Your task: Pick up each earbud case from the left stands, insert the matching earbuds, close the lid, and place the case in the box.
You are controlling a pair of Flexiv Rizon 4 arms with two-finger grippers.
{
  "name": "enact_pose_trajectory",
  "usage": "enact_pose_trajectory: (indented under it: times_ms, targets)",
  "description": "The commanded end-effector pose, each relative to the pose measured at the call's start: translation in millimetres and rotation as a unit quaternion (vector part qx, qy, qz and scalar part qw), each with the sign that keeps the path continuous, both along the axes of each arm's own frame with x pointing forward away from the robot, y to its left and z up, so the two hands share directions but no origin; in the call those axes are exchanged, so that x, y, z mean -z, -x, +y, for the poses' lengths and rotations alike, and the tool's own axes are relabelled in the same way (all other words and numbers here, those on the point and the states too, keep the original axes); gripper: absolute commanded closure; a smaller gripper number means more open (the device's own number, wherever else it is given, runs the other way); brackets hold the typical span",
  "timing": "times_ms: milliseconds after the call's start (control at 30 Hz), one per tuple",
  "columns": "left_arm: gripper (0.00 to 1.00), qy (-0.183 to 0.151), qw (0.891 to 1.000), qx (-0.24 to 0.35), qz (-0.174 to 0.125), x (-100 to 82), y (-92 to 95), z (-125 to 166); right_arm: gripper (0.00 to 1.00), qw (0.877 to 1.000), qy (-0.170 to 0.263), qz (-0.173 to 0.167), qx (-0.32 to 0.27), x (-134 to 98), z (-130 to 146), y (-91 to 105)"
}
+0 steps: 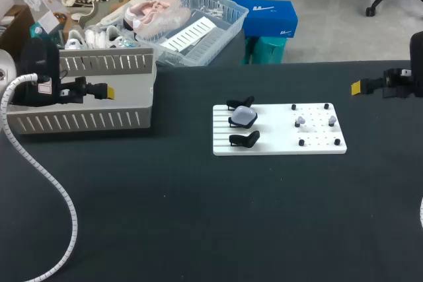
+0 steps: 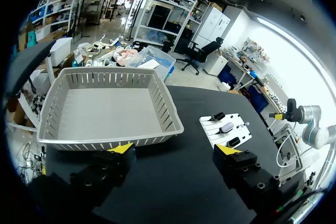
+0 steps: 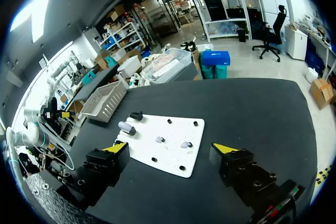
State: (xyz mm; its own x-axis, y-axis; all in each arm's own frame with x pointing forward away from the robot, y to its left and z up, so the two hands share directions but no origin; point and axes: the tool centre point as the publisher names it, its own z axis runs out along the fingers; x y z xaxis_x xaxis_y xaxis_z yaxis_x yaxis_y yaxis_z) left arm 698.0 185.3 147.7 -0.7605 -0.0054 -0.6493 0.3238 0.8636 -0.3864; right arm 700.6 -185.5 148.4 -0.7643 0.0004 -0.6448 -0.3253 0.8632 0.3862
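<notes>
The earbud case (image 1: 243, 117) is sitting on the middle black stand (image 1: 232, 122) of the white board (image 1: 277, 146). It is probably light, smooth and slippery, so pinching across its sides looks safest. The left pincer (image 2: 175, 150) and right pincer (image 3: 170, 148) are both hanging released, well apart from it.

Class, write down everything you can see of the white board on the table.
The white board is a flat rectangular plate lying on the black table. Its left half is grooved and carries three black stands, the middle one holding a pale earbud case. Its right half bears black pegs and two pale earbuds. Nothing else touches it.
</notes>
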Motion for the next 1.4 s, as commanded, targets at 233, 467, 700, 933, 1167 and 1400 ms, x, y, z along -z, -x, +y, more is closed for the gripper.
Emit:
enact_pose_trajectory:
  times_ms: [233, 467, 700, 933, 1167, 1400]
  targets:
    - [0.0, -0.002, 1.0, 0.0, 0.002, -1.1, -0.9, -1, 0.0, 1.0, 0.0, 0.0, 0.0, 0, 0, -0.1]
    - [0.0, -0.002, 1.0, 0.0, 0.002, -1.1, -0.9, -1, 0.0, 1.0, 0.0, 0.0, 0.0, 0, 0, -0.1]
    - [0.0, -0.002, 1.0, 0.0, 0.002, -1.1, -0.9, -1, 0.0, 1.0, 0.0, 0.0, 0.0, 0, 0, -0.1]
    - [0.0, -0.002, 1.0, 0.0, 0.002, -1.1, -0.9, -1, 0.0, 1.0, 0.0, 0.0, 0.0, 0, 0, -0.1]
    - [0.0, -0.002, 1.0, 0.0, 0.002, -1.1, -0.9, -1, 0.0, 1.0, 0.0, 0.0, 0.0, 0, 0, -0.1]
    - [0.0, -0.004, 0.999, 0.044, -0.011, -2.4, -11.5, -2, 0.0, 1.0, 0.0, 0.0, 0.0, 0, 0, -0.1]
